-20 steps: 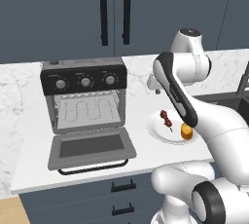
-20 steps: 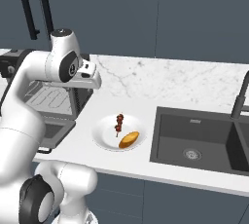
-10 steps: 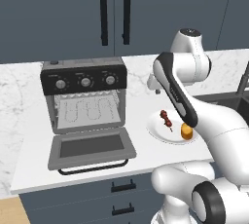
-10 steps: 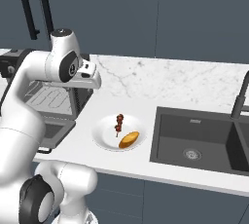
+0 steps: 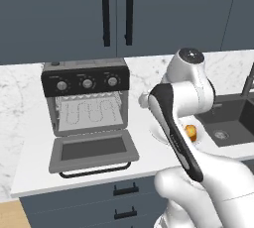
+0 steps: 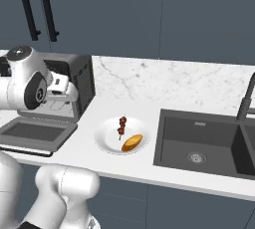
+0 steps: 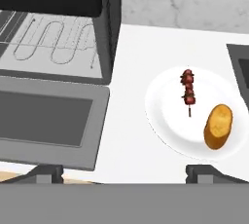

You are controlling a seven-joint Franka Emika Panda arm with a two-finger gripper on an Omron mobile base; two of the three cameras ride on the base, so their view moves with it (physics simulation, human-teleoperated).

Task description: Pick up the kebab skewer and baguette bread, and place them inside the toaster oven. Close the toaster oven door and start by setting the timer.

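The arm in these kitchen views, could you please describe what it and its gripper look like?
The arm is glossy white with rounded, bulbous links, a dark grey cap on one joint and a black seam strip along one link. The gripper has two small dark, blocky finger tips. No cables are visible.

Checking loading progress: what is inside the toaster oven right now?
The toaster oven holds just its wire rack, with the door dropped open. The kebab skewer and baguette bread lie on the white plate. The cavity's far corners are shadowed.
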